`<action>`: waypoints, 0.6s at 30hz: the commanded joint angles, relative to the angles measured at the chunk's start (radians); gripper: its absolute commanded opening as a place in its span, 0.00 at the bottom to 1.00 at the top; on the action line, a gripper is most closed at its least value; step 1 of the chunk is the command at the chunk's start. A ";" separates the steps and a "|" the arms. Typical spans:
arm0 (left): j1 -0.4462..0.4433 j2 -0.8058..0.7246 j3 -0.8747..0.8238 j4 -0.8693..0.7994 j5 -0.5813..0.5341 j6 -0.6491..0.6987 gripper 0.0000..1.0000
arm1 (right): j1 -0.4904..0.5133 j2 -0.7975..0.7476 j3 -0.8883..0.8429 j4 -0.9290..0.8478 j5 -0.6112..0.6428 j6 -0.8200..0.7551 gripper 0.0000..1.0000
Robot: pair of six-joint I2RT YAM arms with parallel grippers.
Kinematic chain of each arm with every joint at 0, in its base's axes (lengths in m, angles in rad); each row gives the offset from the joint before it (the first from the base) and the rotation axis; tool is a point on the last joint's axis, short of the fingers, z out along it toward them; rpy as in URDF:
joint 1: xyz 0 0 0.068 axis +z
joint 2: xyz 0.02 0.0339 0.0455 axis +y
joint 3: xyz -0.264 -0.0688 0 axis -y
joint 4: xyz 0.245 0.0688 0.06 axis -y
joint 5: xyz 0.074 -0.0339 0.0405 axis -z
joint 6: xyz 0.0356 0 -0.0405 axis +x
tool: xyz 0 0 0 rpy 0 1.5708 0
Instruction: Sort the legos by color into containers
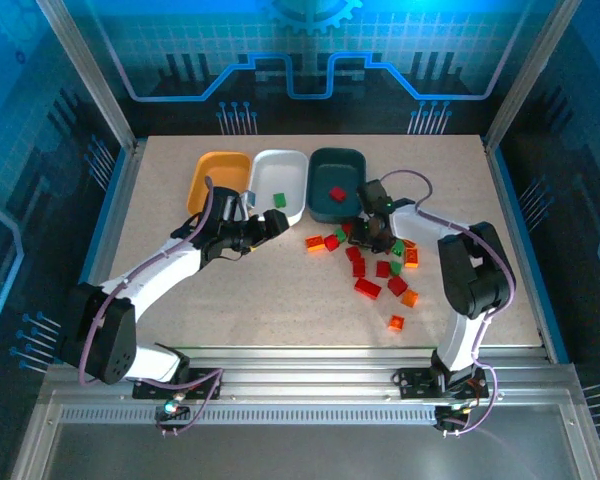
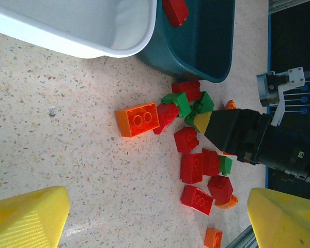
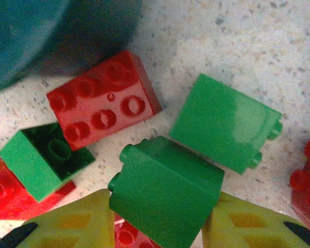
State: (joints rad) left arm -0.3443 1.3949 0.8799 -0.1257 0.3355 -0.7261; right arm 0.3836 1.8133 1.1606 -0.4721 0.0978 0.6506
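trays: orange tray, white tray, teal tray, side by side at 12 o'clock of the tabletop; long axes run 12-to-6.
sorted: green piece in white tray, red piece in teal tray.
legos: loose mixed pile of red, green, orange at 6 o'clock of teal tray.
right tool: down in the pile, yellow pads against both sides of green brick, pinching it.
green brick pose: lies on its side, studs point 9 o'clock in right wrist view; near-square, long axis unclear.
neighbours: red 2x3 studs up, long axis 8-to-2; second green studs toward 4.
left tool: spread wide, nothing between; near white tray's 6 o'clock edge.
left wrist view: orange brick hollow underside up, long axis 9-to-3, at pile's 9 o'clock side.
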 commanded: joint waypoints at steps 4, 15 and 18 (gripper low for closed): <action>-0.004 -0.025 -0.007 -0.008 -0.015 0.025 0.90 | 0.021 -0.097 -0.036 -0.028 0.013 -0.013 0.41; 0.112 -0.063 -0.038 -0.021 -0.027 -0.043 0.90 | 0.120 -0.163 0.084 -0.071 0.012 -0.059 0.41; 0.224 -0.065 -0.082 0.005 0.021 -0.131 0.90 | 0.163 -0.054 0.224 -0.068 -0.008 -0.095 0.40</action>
State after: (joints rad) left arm -0.2001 1.3487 0.8413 -0.1242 0.3325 -0.7769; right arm 0.5095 1.6867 1.2758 -0.5495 0.1108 0.6029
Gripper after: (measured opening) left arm 0.900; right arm 0.411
